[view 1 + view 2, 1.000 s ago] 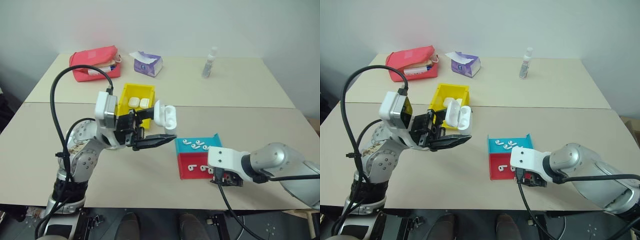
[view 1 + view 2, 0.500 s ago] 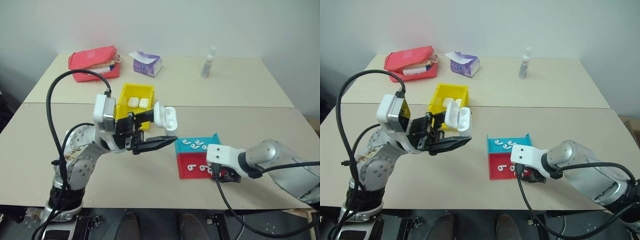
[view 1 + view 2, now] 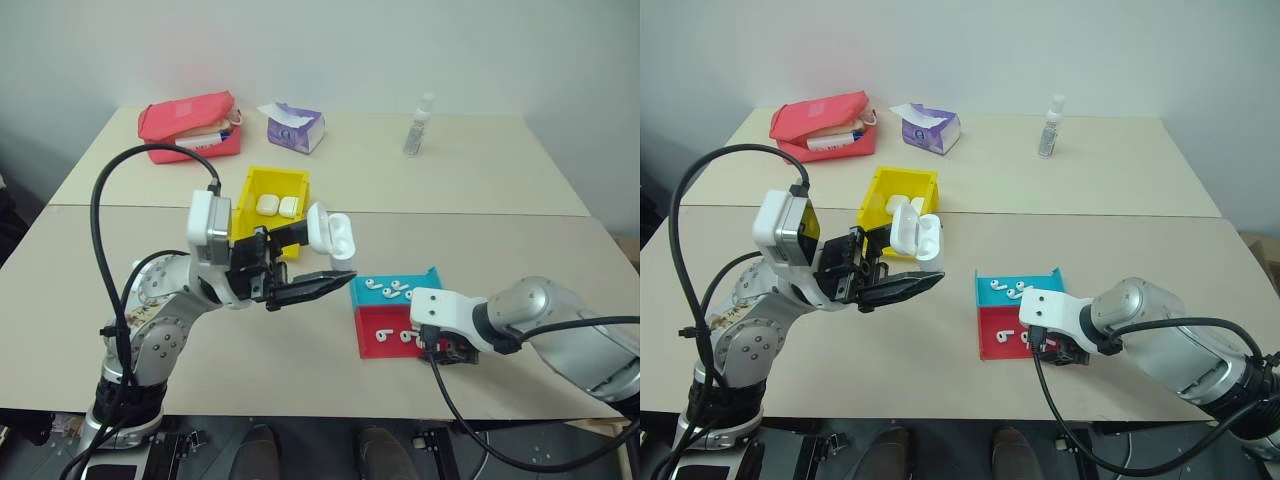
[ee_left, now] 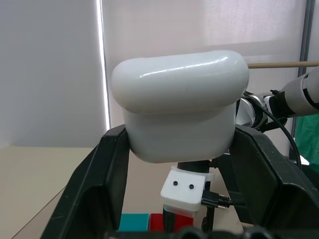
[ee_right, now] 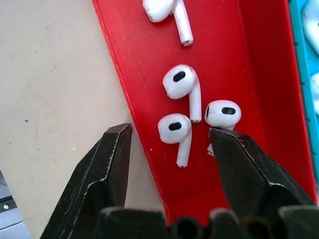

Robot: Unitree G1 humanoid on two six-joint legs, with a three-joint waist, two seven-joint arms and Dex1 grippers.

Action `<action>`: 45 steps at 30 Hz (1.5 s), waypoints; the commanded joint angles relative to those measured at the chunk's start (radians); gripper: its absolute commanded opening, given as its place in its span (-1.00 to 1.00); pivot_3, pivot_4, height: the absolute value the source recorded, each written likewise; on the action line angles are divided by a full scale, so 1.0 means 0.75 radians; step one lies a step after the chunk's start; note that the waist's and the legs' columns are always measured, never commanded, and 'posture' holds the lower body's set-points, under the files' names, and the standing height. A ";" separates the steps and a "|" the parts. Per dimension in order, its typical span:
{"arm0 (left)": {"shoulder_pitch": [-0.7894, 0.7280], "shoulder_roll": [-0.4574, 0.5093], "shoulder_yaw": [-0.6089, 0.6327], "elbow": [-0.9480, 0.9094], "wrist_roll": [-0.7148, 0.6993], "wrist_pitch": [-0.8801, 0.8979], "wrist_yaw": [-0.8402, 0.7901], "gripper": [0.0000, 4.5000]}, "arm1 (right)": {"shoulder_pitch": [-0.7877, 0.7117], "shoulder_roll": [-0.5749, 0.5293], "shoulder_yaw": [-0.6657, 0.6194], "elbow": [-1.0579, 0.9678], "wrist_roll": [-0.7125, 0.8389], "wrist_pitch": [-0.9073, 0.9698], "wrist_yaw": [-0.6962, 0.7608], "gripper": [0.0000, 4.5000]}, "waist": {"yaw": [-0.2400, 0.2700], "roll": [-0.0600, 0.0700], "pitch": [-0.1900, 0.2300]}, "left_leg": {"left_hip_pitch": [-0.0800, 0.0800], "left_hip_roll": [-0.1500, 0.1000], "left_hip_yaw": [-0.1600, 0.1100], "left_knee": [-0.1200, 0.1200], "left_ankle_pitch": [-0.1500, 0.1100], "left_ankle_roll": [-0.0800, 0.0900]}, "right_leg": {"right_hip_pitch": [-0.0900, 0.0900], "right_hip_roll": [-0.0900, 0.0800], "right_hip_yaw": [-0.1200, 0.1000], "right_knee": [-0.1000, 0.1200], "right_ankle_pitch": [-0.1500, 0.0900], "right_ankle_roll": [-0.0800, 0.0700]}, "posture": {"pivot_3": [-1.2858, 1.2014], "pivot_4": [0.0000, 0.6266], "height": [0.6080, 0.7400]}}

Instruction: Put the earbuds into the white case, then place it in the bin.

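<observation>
My left gripper (image 3: 325, 255) is shut on the white case (image 3: 330, 232), holding it above the table with its lid open. In the left wrist view the case (image 4: 179, 109) sits clamped between both fingers. My right gripper (image 3: 450, 350) points down over the red tray (image 3: 375, 325) and is open. In the right wrist view its fingertips (image 5: 119, 137) straddle the tray's edge, with one earbud (image 5: 177, 130) between them and two more (image 5: 182, 84) (image 5: 223, 113) close by. Further earbuds (image 3: 390, 288) lie in the teal tray (image 3: 362, 297). The yellow bin (image 3: 272, 182) stands behind the case.
Two white cases (image 3: 277, 206) lie inside the bin. On the far table are a pink pouch (image 3: 190, 125), a purple tissue pack (image 3: 295, 127) and a small spray bottle (image 3: 420, 123). A cable (image 3: 450, 400) hangs from my right wrist.
The view has shifted slightly. My left gripper still holds the case in the same place, and the right gripper stays over the red tray.
</observation>
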 commanded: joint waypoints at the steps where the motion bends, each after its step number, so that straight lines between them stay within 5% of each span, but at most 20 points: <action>1: 0.013 0.009 0.023 -0.057 -0.015 -0.008 0.007 0.22 | -0.017 -0.002 -0.019 -0.001 -0.029 -0.022 0.005 0.30 | 0.000 0.000 0.000 | 0.000 0.000 0.000 0.000 0.000 0.000 | 0.000 0.000 0.000 0.000 0.000 0.000 | 0.03 -0.52 1.00; 6: 0.019 0.009 0.022 -0.063 -0.012 -0.010 0.015 0.22 | -0.013 -0.011 -0.014 0.014 -0.045 -0.038 0.014 0.30 | 0.000 0.000 0.000 | 0.000 0.000 0.000 0.000 0.000 0.000 | 0.000 0.000 0.000 0.000 0.000 0.000 | 0.03 -0.52 1.00; 9: 0.022 0.009 0.021 -0.066 -0.011 -0.010 0.018 0.22 | -0.010 -0.014 -0.016 0.017 -0.049 -0.044 0.020 0.04 | 0.000 0.000 0.000 | 0.000 0.000 0.000 0.000 0.000 0.000 | 0.000 0.000 0.000 0.000 0.000 0.000 | 0.03 -0.52 1.00; 14: 0.032 0.008 0.020 -0.074 -0.009 -0.013 0.027 0.22 | -0.004 -0.013 -0.022 0.016 -0.052 -0.047 0.029 -0.70 | -0.001 0.000 0.000 | 0.000 0.000 0.000 0.000 0.000 0.000 | 0.000 0.000 0.000 0.000 0.000 0.000 | 0.03 -0.52 1.00; 24: 0.043 0.008 0.023 -0.079 -0.015 -0.009 0.037 0.22 | 0.032 -0.023 -0.106 -0.039 0.006 -0.033 0.060 -0.72 | 0.000 0.000 0.000 | 0.000 0.000 0.000 0.000 0.000 0.000 | 0.000 0.000 0.000 -0.001 0.000 0.000 | 0.03 -0.52 1.00; 30: 0.026 0.005 0.020 -0.028 -0.016 -0.013 0.005 0.22 | 0.110 0.012 -0.429 -0.115 0.234 0.056 0.088 -0.72 | 0.002 0.000 0.000 | 0.000 0.000 0.000 -0.001 0.000 0.000 | 0.000 0.000 0.000 -0.001 0.000 0.000 | 0.03 -0.52 1.00; 38: -0.137 -0.011 -0.009 0.193 0.052 -0.058 -0.124 0.22 | 0.179 0.482 -1.130 -0.023 0.604 -0.225 -0.066 -0.72 | 0.003 -0.001 0.000 | -0.001 0.000 -0.005 0.000 0.000 0.000 | 0.003 0.000 -0.006 -0.002 0.000 0.000 | 0.03 -0.52 1.00; 45: -0.231 -0.030 -0.030 0.333 0.105 -0.078 -0.229 0.22 | -0.053 0.734 -1.283 0.053 1.014 -0.177 -0.343 -0.72 | -0.005 0.000 0.000 | -0.001 0.000 -0.007 -0.003 0.000 0.000 | 0.003 0.000 -0.008 -0.002 0.000 0.000 | 0.03 -0.52 1.00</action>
